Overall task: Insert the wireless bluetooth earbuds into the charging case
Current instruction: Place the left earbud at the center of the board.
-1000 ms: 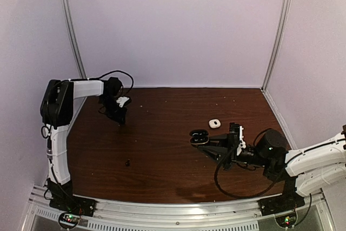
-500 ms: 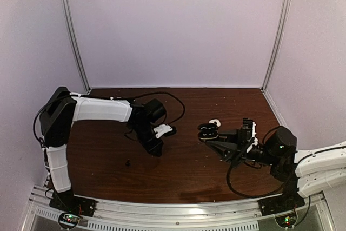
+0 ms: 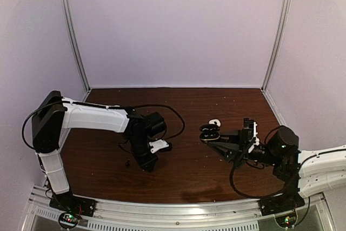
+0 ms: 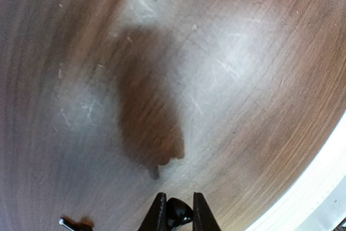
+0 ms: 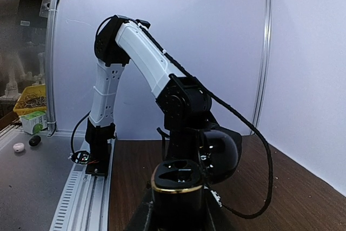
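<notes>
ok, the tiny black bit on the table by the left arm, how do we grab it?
Straight down from above, fingertips straddling the tiny black bit: it lies low on the table. Close the fingers across its stem. The left gripper is shut on a black earbud, so empty it first.

earbud [image 4: 179, 213] between fingers of left gripper [image 3: 147, 166], over table [image 3: 184, 179] left of centre; to its right, case [image 5: 175, 179] in right gripper [image 3: 210, 138]; second case [image 3: 215, 122] just behind.
</notes>
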`<state>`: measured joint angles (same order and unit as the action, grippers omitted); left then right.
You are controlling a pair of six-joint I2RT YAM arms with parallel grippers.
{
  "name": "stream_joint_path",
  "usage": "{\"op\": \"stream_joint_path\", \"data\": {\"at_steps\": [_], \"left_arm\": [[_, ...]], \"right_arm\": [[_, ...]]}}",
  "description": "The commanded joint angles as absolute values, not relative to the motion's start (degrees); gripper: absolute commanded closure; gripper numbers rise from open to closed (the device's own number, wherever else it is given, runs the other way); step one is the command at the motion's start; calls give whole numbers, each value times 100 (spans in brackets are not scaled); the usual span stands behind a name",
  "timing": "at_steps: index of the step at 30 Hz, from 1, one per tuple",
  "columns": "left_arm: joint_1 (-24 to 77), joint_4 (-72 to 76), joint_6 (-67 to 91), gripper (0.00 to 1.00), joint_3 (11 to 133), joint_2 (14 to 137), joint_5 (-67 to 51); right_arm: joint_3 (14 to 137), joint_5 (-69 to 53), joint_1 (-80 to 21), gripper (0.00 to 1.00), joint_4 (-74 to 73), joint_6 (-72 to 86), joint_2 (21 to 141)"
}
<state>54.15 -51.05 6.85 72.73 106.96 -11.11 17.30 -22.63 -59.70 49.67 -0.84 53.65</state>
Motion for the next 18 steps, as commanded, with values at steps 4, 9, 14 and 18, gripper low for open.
{"op": "stream_joint_path", "data": {"at_steps": [4,9,14,18], "left_arm": [[5685,-5271,1099,94,7213,10614,-964],[5872,-5375,1254,93,7167,10793,-770],[5999,-5585,1241,93,7304,11005,-514],[6034,-5759,1196,92,7380,11119,-383]], "right_arm": [[1738,-2276,-5933,99,5089,-7,5431],[1731,-2274,-5932,99,5094,-9,5432],[1723,-2279,-5936,99,5100,-1,5428],[1689,-2261,-5940,99,5089,-1,5377]]}}
